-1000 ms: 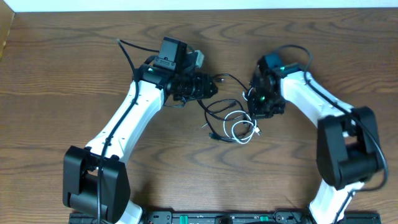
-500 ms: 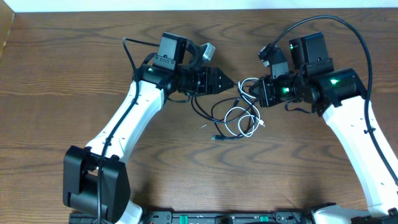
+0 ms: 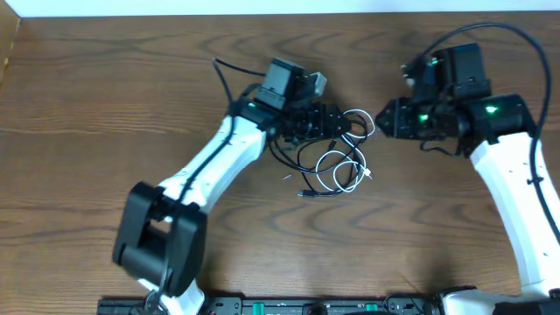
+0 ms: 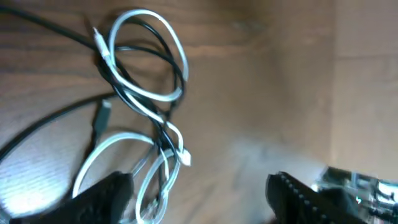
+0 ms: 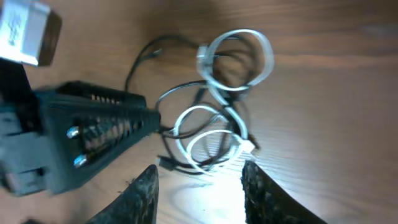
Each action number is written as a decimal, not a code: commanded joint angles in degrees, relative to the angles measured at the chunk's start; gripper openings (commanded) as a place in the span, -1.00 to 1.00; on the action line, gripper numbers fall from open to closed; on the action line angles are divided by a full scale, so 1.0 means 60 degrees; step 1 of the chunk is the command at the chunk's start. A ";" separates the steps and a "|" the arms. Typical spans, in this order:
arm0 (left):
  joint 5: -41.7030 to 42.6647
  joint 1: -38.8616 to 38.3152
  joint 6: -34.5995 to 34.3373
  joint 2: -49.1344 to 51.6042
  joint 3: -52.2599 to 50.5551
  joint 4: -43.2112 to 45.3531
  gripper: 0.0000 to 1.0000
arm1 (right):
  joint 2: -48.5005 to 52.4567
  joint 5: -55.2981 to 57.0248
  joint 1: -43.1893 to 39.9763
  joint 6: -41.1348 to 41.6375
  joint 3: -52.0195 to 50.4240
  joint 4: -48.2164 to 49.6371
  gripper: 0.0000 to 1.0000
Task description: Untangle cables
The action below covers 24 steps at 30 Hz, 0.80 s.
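The white cable (image 3: 337, 171) and the black cable (image 3: 303, 157) lie tangled in loops on the table's middle. My left gripper (image 3: 344, 124) is open, well above the upper loops, and grips nothing. In the left wrist view (image 4: 205, 200) the white cable (image 4: 163, 93) and black cable (image 4: 37, 134) lie ahead, with a white loop by the left finger. My right gripper (image 3: 382, 120) is open and empty, just right of the tangle. The right wrist view (image 5: 202, 196) shows the white cable (image 5: 239, 46) and black cable (image 5: 186, 169) ahead of its fingertips.
The table (image 3: 105, 105) is dark brown wood, with its far edge at the top of the overhead view. The left gripper's black body (image 5: 93, 130) fills the left side of the right wrist view, close to the tangle. Thick black arm wires arc above both wrists.
My left arm has swung right, to above the top of the tangle. My right gripper has drawn back to the right, off the cables. The cables lie much as before.
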 commanded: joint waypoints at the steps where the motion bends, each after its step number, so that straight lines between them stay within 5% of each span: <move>1: -0.1337 -0.0284 -0.1494 0.0630 0.0047 0.0528 0.22 | 0.0018 0.0248 -0.0586 0.0357 0.0062 -0.0157 -0.22; 3: -0.1606 -0.0426 -0.1796 0.0976 0.0047 0.0951 0.02 | 0.0018 0.0248 -0.0849 0.0342 0.0062 -0.0346 -0.23; 24: -0.3705 -0.1341 -0.2178 0.2412 0.0047 0.1647 -0.35 | 0.0018 0.0437 -0.0976 -0.0259 0.0015 -0.0790 -0.06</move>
